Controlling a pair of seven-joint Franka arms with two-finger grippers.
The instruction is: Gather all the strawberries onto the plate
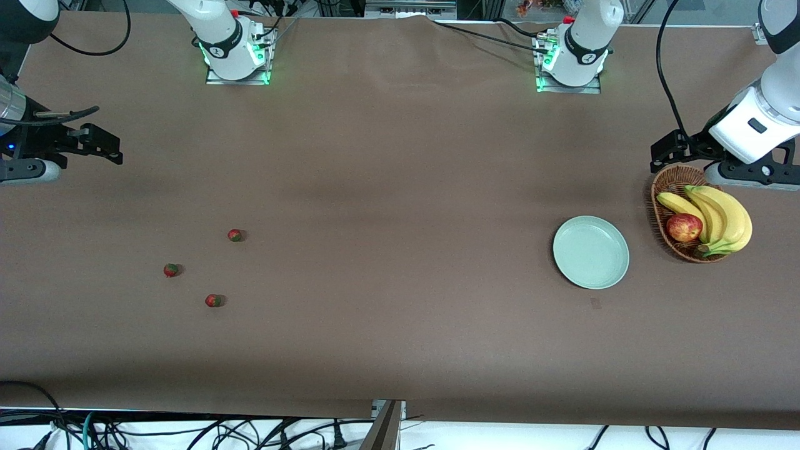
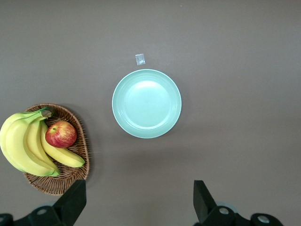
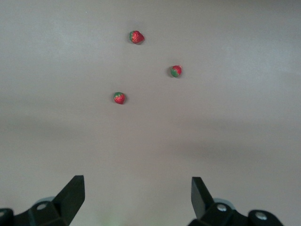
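Three strawberries lie in the lower left part of the front view: one (image 1: 171,270) nearest the right arm's end, one (image 1: 213,300) nearest the front camera, and one (image 1: 234,235) farthest from it, all apart from each other. The right gripper (image 1: 94,145) hangs at the left edge of that view, over bare table, with its fingers spread wide and nothing in them. The mint-green plate (image 1: 590,252) sits right of the middle with no berries on it, so the job has not begun. Just beside the plate is a wicker basket (image 1: 664,212) with bananas (image 1: 725,219) and a red apple (image 1: 684,227). The left gripper (image 1: 672,150) waits at the right edge, above the basket, fingers spread and holding nothing. The berries are tiny and round, so I think one could roll away or squirt out if the fingers close off-center. The plate is well apart from them, so a berry could drop on the long trip. The right wrist view shows the berries' green tops clearly but no plate. The left wrist view shows a small bit of tape (image 2: 140,59) by the plate, but no berries.
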